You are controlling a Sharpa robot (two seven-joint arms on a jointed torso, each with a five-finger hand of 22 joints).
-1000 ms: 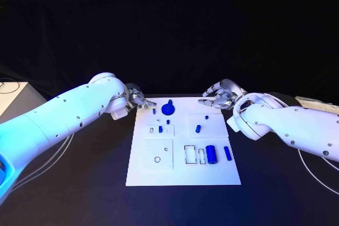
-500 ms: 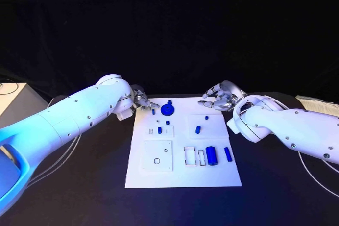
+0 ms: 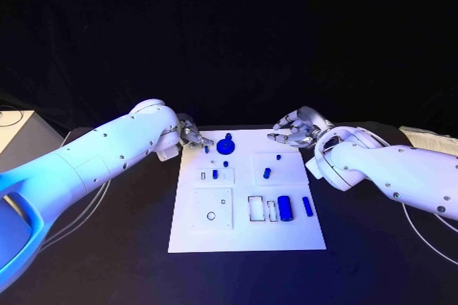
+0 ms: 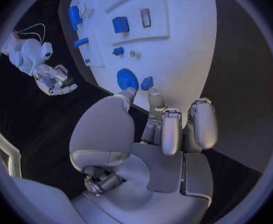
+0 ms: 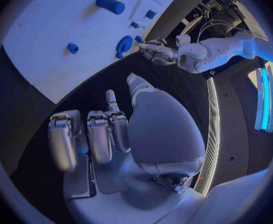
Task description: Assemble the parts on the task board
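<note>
The left arm reached in from the left, its hand (image 3: 187,137) at the far left corner of the board (image 3: 243,232). In the left wrist view that hand's (image 4: 150,134) fingers (image 4: 202,122) were curled, with the tips just beside a small blue part (image 4: 147,82); whether they touched it could not be told. The right arm came in from the right, its hand (image 3: 294,132) near the board's far right corner, fingers curled in over nothing. The right wrist view showed this hand (image 5: 121,129) with fingers (image 5: 99,134) bent and empty.

Blue parts (image 3: 284,207) lie on the white task board (image 3: 246,235), on a black table (image 3: 114,252), beside silver robot hands.
</note>
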